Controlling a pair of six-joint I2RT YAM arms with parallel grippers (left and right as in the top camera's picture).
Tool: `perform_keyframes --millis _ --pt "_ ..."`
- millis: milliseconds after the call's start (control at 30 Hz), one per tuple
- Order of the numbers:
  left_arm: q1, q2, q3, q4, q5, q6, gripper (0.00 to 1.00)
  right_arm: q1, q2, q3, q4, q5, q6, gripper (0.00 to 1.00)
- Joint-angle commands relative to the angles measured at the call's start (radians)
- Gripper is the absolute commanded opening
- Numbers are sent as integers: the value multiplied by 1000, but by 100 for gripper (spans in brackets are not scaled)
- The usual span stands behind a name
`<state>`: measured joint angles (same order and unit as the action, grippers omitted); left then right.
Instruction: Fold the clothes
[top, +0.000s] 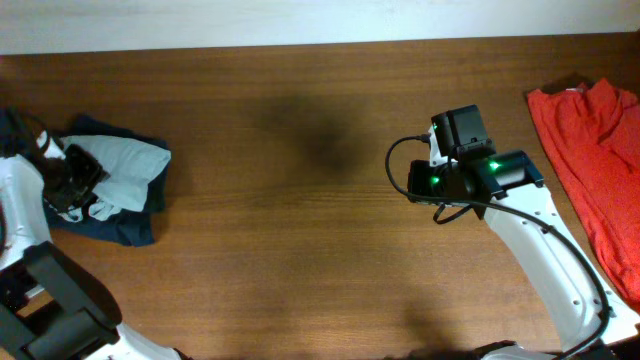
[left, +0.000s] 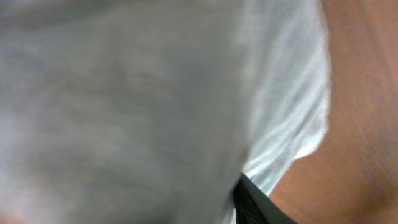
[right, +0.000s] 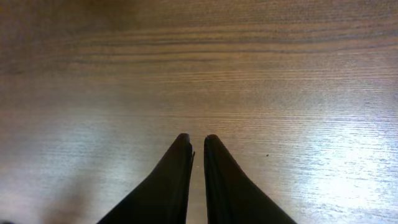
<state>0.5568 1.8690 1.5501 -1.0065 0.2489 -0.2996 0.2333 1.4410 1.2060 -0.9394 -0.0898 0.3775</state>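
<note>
table (top: 300, 250): dark wood (grain visible) | far edge: white strip (top: 300, 20)

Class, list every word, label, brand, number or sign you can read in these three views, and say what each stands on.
None: no text can be read in any view.
The red garment, pale grey garment and dark blue garment show no print or label.
The right arm shows only green lights, no lettering.
The left wrist view is blurred cloth.

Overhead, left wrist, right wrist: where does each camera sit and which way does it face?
Overhead: above the table, facing straight down; left arm and right arm show.
Left wrist: against the pale grey garment; no fingers show.
Right wrist: faces down at wood past the right gripper, nearly shut.
Shared: overhead shows this garment too.
</note>
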Motion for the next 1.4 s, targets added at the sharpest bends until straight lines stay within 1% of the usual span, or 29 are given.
perform_keyframes --millis 0,200,267,367,467,500,533,567,600,733,833,900,933,967,1100,1233,1300,1367 --pt "82 -74 2 -48 -10 17 40 -6 -16 12 2 16 -6 14" --pt "187 -240 5 -84 -11 71 49 -6 -16 12 15 16 -6 15" --pt "205 -284 5 -81 -10 74 49 -6 -16 12 15 16 -6 15" --pt "207 -315 5 -26 -10 81 48 -6 -16 12 15 16 -6 15" --pt "182 -286 -7 43 -10 101 31 -6 -16 12 15 16 -6 15" --pt "168 -267 -13 61 -11 117 27 -6 -16 12 14 16 -6 15" --pt "155 -245 -16 74 -10 132 19 -6 -16 12 13 16 -6 14" --pt "140 -218 -18 83 -10 150 15 -6 -16 12 12 15 -5 15" --pt "117 -170 -18 86 -10 201 11 -6 -16 12 11 15 -5 14" --pt "59 -16 -18 83 -4 323 4 -6 -16 12 10 12 -5 14" --pt "47 85 -18 73 -63 330 1 -6 -16 12 3 11 -5 14" --pt "53 142 -18 51 -169 290 1 -6 -16 12 -5 11 -5 14" --pt "61 176 -18 36 -233 246 1 -6 -16 12 -11 12 -5 14" --pt "68 192 -18 32 -248 232 1 -6 -16 12 -12 12 -5 14" --pt "89 195 -13 36 -246 225 1 -6 -16 12 -13 12 -5 14" --pt "101 148 39 24 -246 225 1 -6 -16 12 -14 12 -5 14" --pt "103 112 80 17 -246 225 4 -6 -16 12 -14 12 -5 14" --pt "103 76 121 7 -246 225 11 -6 -16 12 -14 12 -5 14"
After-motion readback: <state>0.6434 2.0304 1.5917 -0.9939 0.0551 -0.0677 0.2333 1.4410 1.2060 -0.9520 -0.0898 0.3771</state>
